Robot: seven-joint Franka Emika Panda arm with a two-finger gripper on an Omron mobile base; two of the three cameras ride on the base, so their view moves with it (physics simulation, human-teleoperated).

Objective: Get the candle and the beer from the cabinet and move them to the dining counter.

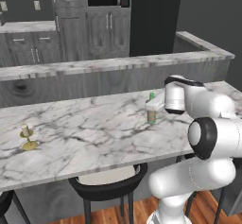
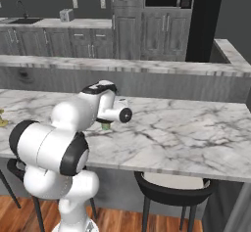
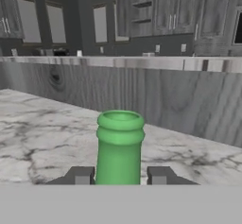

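The beer (image 1: 151, 115), a small green bottle with a pale label, stands upright at the right part of the dining counter (image 1: 94, 133). My gripper (image 1: 152, 106) is shut on its neck from the side. In the hand view the green neck (image 3: 120, 145) rises between my two dark fingertips (image 3: 81, 176), with the marble top (image 3: 38, 133) behind it. From the right base view my arm hides most of the bottle (image 2: 105, 126). The candle (image 1: 26, 135), cream-white on a brass holder, stands free on the same counter far to the left. I cannot tell whether the bottle's base touches the marble.
A raised marble ledge (image 1: 94, 67) on a grey wood wall runs behind the dining counter. Grey panelled cabinets (image 1: 108, 29) line the far wall, with a worktop and sink (image 2: 24, 20). A black stool (image 1: 108, 183) is tucked under the counter's near edge.
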